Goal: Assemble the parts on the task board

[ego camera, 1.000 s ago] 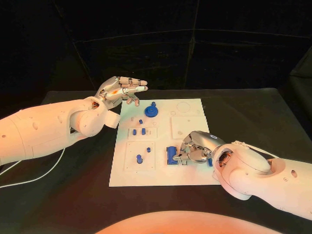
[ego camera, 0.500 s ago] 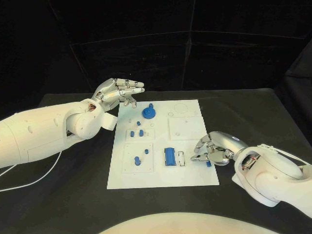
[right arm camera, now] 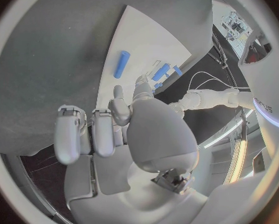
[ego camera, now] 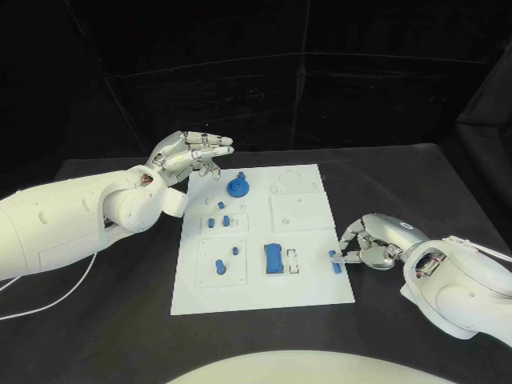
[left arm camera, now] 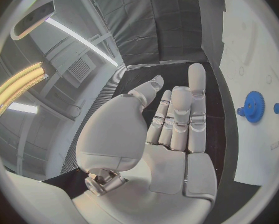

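Black table under dark drapes, with the white task board lying at its middle. Head view: left hand raised off the board's far left corner, fingers spread, holding nothing. A blue gear stands on the board's far part, just right of that hand. Small blue pegs sit left of centre, and a blue block lies in the near half. Right hand is at the board's right edge, fingertips above a small blue part in the near right area.

Left wrist view: open palm, fingers straight and slightly apart, the gear beside them on the board.

Right wrist view: fingers curled down toward the board; a blue bar lies beyond them.
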You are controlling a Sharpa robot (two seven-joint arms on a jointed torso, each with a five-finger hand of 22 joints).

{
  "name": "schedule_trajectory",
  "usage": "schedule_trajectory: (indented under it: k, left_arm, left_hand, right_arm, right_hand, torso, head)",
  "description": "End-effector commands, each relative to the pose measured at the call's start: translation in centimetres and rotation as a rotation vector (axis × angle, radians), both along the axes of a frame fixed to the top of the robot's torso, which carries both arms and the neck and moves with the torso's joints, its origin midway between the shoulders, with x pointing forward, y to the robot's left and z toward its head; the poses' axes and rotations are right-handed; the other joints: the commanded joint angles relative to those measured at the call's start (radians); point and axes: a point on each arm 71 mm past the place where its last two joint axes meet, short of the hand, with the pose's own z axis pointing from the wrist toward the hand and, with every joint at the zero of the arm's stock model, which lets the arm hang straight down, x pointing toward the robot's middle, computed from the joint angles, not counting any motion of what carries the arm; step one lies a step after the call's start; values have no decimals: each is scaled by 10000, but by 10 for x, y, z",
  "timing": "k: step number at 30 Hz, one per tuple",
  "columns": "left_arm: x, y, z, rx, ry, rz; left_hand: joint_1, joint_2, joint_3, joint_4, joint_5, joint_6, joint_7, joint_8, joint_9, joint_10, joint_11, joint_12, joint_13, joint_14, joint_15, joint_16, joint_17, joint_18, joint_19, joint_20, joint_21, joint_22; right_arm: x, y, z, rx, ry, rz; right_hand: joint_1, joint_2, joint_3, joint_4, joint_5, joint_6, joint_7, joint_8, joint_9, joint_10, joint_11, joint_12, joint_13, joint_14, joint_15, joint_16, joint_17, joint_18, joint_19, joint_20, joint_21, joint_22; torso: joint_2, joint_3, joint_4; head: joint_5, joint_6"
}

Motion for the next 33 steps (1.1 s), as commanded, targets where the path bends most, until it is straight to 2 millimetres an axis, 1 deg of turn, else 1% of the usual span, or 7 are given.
schedule_trajectory:
  k: [1,7,10,22,24,28,33]
  left_arm:
    - [0,0,1,-106,-38,-63]
    - [-1,1,1,-103,-30,-60]
    - [-1,1,1,-102,-26,-59]
    - [-1,1,0,-93,-7,-60]
    - [-1,2,0,-93,-6,-59]
    - [-1,2,0,-95,-1,-67]
    - [-1,2,0,-90,5,-60]
  left_hand:
    - [41,86,-69,-11,22,-85,-2,62,16,-82,21,65,9,-62,30,59,-13,56,-7,73,-58,-12]
    - [41,86,-69,-11,22,-85,-2,62,16,-82,21,65,9,-62,30,59,-13,56,-7,73,-58,-12]
    - [41,86,-69,-11,22,-85,-2,62,16,-82,21,65,9,-62,30,59,-13,56,-7,73,-58,-12]
    - [41,86,-69,-11,22,-85,-2,62,16,-82,21,65,9,-62,30,59,-13,56,-7,73,-58,-12]
    - [41,86,-69,-11,22,-85,-2,62,16,-82,21,65,9,-62,30,59,-13,56,-7,73,-58,-12]
    - [41,86,-69,-11,22,-85,-2,62,16,-82,21,65,9,-62,30,59,-13,56,-7,73,-58,-12]
    - [41,86,-69,-11,22,-85,-2,62,16,-82,21,65,9,-62,30,59,-13,56,-7,73,-58,-12]
  right_arm:
    - [2,-1,-3,-858,69,-68]
    - [5,3,-8,-1117,263,-28]
    - [7,6,-11,-1188,371,51]
    - [10,15,-19,-1563,933,292]
    - [11,16,-20,-1615,984,341]
    - [10,20,-22,-1767,1091,492]
    - [9,25,-24,-2192,1165,740]
  right_hand:
    - [-180,-45,-87,81,22,75,-16,-53,-25,70,9,49,15,548,3,-13,69,-90,74,4,27,1319]
    - [-280,-77,-139,209,5,128,-30,-73,-37,109,-3,134,85,553,-4,0,96,-97,95,-5,44,1346]
    - [-261,-53,-126,232,29,173,-43,-67,-35,124,-14,166,110,558,-11,13,122,-101,106,-10,53,1359]
    - [118,71,-20,123,210,426,-106,-42,-21,144,-71,206,153,567,-58,37,174,-106,120,-51,63,1381]
    - [231,99,7,65,263,487,-122,-32,-10,142,-86,203,155,566,-71,36,175,-107,124,-62,66,1387]
    - [624,201,134,-164,363,602,-172,-21,19,144,-135,206,167,569,-110,44,198,-108,128,-95,69,1396]
    - [1331,363,459,-608,27,745,-248,-28,53,135,-208,187,171,572,-179,56,233,-111,133,-157,72,1407]
  torso:
    - [-7,-10,5]
    - [-2,0,2]
    - [-6,-16,16]
    - [-3,-4,8]
    - [-3,-13,4]
    - [-4,-12,16]
    - [-13,-17,21]
  head:
    - [-1,-27]
    - [4,-39]
    - [-11,-45]
    - [15,-87]
    - [12,-90]
    - [10,-102]
    - [8,-109]
